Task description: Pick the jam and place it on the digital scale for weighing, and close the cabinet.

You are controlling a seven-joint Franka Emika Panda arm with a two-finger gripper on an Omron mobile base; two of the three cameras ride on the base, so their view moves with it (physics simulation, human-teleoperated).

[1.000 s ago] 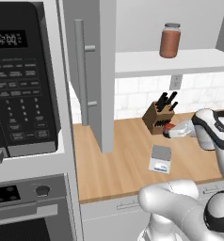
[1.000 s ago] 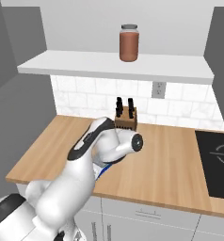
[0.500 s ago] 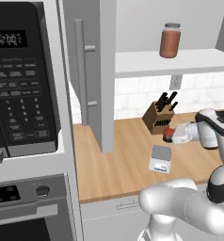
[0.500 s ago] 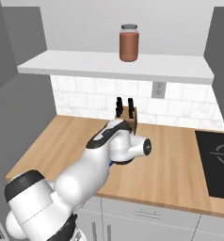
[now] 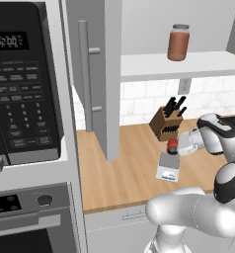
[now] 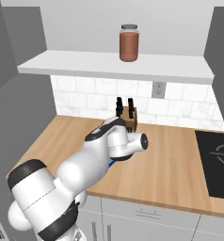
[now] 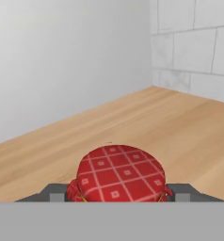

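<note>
the jam (image 5: 172, 145), a tiny red jar, sits between the jaws of the gripper (image 5: 176, 147), which are closed on its sides; in the hand view the jam (image 7: 121, 173) shows a red checked top with small white squares, with a dark finger tip at each side of it; it is held in the air just above the far edge of the digital scale (image 5: 168, 166), a small flat grey square with a white front panel lying on the wooden desk (image 5: 124, 173); whether the jar touches the platform cannot be told; the white arm reaches in from the right, its wrist level with the jar; just behind the jam stands a wooden knife block (image 5: 168, 121) with dark handles, against the white tiled wall; above it a white shelf (image 5: 178, 65) carries a taller brownish-red jar (image 5: 178, 42) with a grey lid; to the left the cabinet (image 5: 95, 74) door stands open, swung out over the desk, its long vertical grey handle facing the camera; further left is a black microwave (image 5: 23, 84) with an oven below it; in the right base view a black cooktop (image 6: 217, 162) lies at the right end of the desk.
</note>
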